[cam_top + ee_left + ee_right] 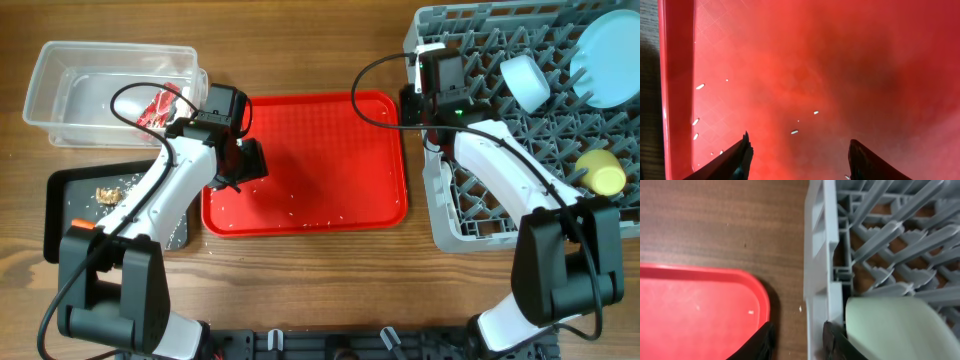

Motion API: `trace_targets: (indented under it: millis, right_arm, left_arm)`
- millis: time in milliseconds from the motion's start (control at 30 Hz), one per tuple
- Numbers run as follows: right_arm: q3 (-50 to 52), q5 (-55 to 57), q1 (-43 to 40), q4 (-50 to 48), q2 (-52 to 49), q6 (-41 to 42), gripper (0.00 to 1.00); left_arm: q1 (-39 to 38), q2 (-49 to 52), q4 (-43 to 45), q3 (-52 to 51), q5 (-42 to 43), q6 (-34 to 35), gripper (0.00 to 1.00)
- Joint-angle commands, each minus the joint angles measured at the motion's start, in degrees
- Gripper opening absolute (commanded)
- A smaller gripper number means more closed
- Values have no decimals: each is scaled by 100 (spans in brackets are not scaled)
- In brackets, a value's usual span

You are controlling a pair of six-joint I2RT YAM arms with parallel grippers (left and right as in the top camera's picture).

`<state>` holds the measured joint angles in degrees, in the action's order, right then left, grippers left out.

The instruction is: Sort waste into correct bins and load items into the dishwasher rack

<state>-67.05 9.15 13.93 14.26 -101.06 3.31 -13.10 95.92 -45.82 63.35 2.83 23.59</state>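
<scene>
**A:** From above, where does everything stand?

**B:** The clear tub (50,90) is in the far left corner of the table, with the red-and-white wrapper (160,105) inside. The black tray (60,190) lies at the left edge and holds the brown bits (108,194) and the carrot (82,224). The rack (440,200) fills the right edge. In it are the plate (610,60), the white-blue bowl (525,82) and the yellow cup (600,172). The red tray (330,140) is in the middle. I cannot find the spoon.

**A:** And the left wrist view?

**B:** The left gripper (799,150) is spread wide and holds nothing, low above the red tray. Some rice grains (794,132) lie just ahead of its fingers. I think the grains are too small and flat. The fingers may close on nothing, or scrape the tray and scatter them.

**A:** The right wrist?

**B:** The right gripper (797,337) is also apart, one finger on each side of the rack's wall, pinching nothing. The pale green bowl (885,327) sits inside, just beside the inner finger. If the arm goes sideways before it rises, it could hook the wall and drag the rack, or knock the bowl.
</scene>
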Motion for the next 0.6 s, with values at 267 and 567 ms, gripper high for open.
trace_targets:
  millis: [267, 567]
  right_arm:
    - [-7, -50, -39, -52, -76, -50, 34]
    - [-7, -516, -39, -623, -98, -533, 32]
  left_arm:
    - [-20, 52, 20, 31, -94, -68, 63]
    - [-20, 52, 20, 31, -94, -68, 63]
